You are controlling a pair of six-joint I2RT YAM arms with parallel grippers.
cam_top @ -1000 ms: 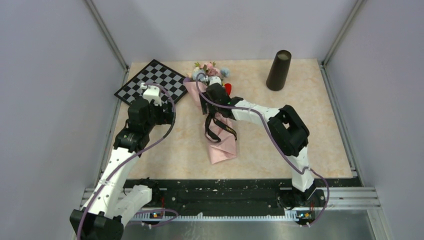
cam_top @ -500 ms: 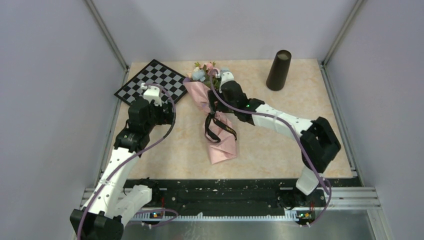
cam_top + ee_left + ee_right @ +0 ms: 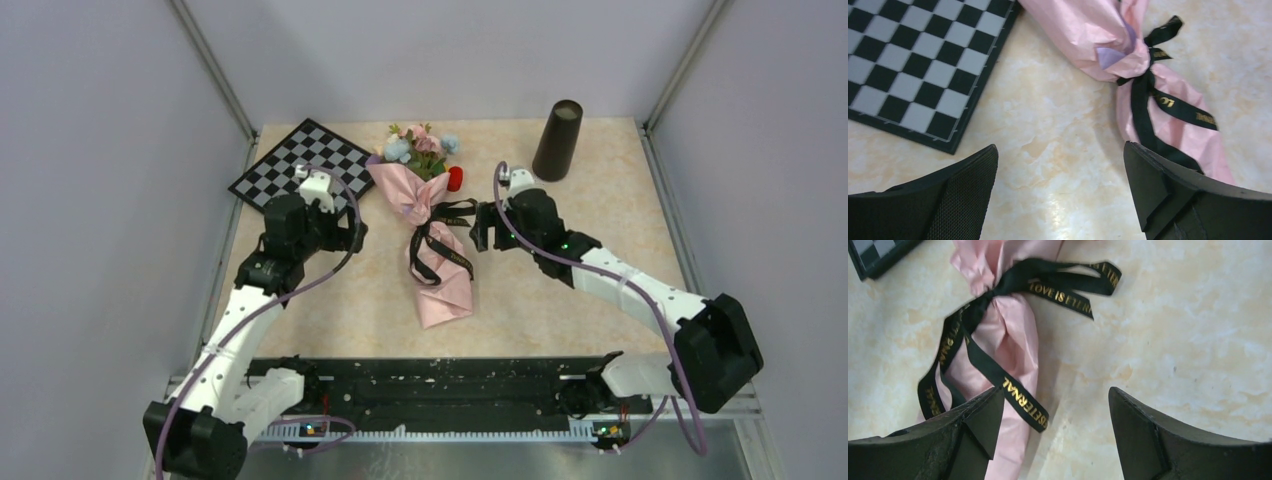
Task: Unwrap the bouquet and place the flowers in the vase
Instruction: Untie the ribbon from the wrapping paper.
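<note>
bouquet [image 3: 443, 290]: laid flat on the bench [image 3: 370, 295], right between the two pincers, paper kept shut by the black ribbon [image 3: 998, 295]
flowers [image 3: 420, 148]: seen poking out the far end, past both pincers
right pincer [image 3: 481, 228]: spread wide, nothing pinched, ribbon tails just ahead of it
left pincer [image 3: 352, 236]: spread wide too, nothing held, pink wrap ahead and to its right
vase [image 3: 557, 140]: stood upright beyond the right pincer, well apart from the bouquet
checkered board [image 3: 300, 160]: laid just beyond the left pincer
red flower [image 3: 455, 178]: tucked beside the other flowers

Bouquet [image 3: 432, 240] lying flat, ribbon-tied; flowers [image 3: 420, 146] at far end; vase [image 3: 557, 140] upright.
</note>
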